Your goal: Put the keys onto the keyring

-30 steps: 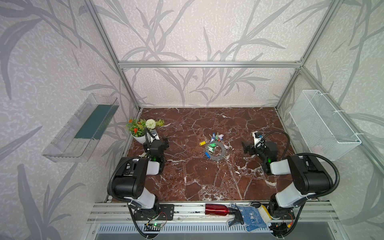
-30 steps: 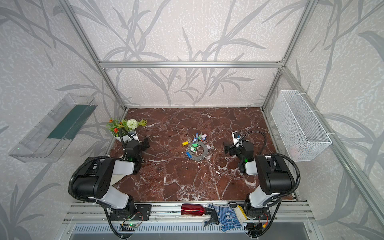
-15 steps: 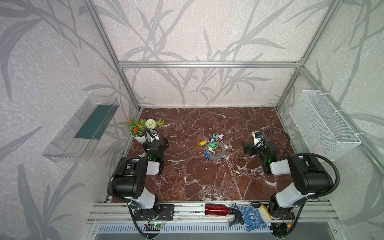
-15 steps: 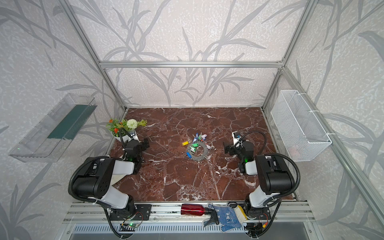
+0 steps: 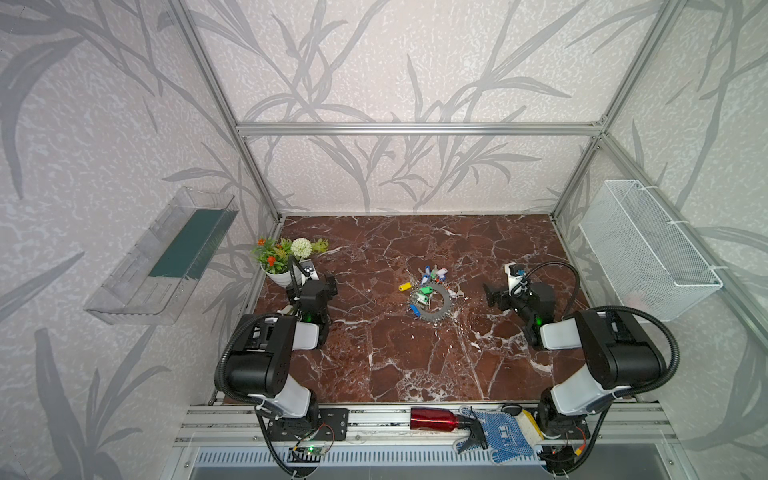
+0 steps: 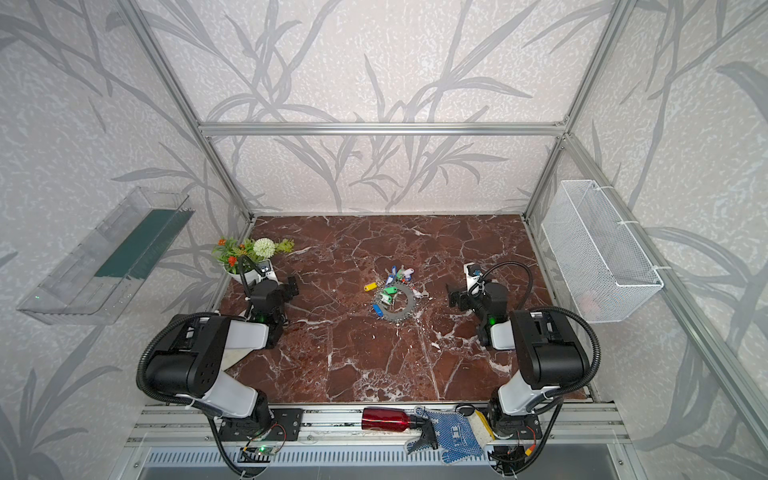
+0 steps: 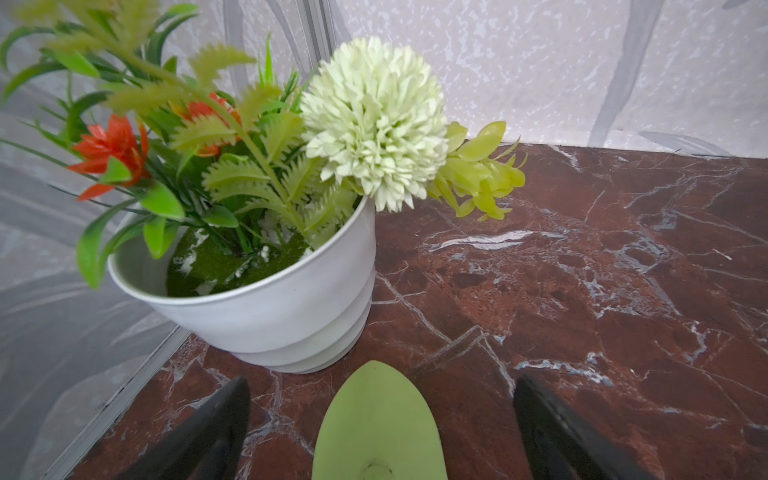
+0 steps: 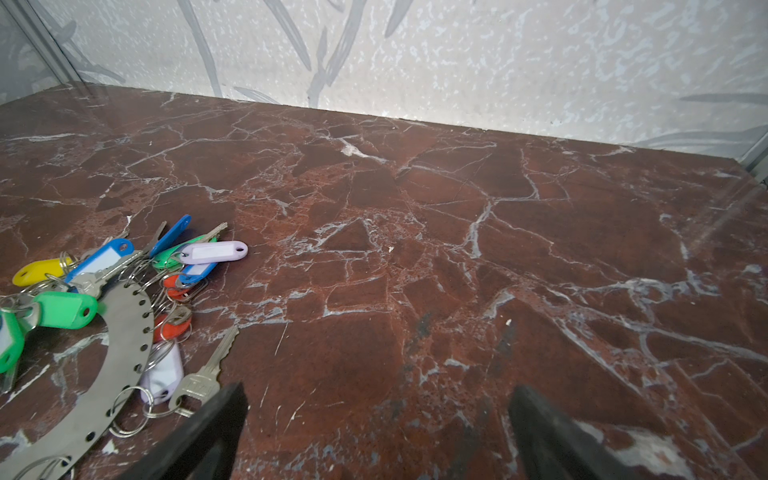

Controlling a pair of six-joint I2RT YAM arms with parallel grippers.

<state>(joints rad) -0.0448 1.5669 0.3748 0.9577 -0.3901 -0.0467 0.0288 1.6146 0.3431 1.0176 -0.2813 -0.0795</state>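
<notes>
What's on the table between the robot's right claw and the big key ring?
Mostly bare marble table. Beside the keyring, a silver key and lilac tag lie towards the right gripper, clearest in the right wrist view.

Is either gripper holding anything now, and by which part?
Nothing is held. The left gripper and right gripper stand open, clear of the keys and keyring; a green piece between the left jaws touches neither.

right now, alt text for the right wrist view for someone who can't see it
Silver keys with blue, green, yellow, red and lilac tags lie clustered at the rim of a flat grey keyring on a red-brown marble table. The right gripper is open and empty, beside the pile.
</notes>
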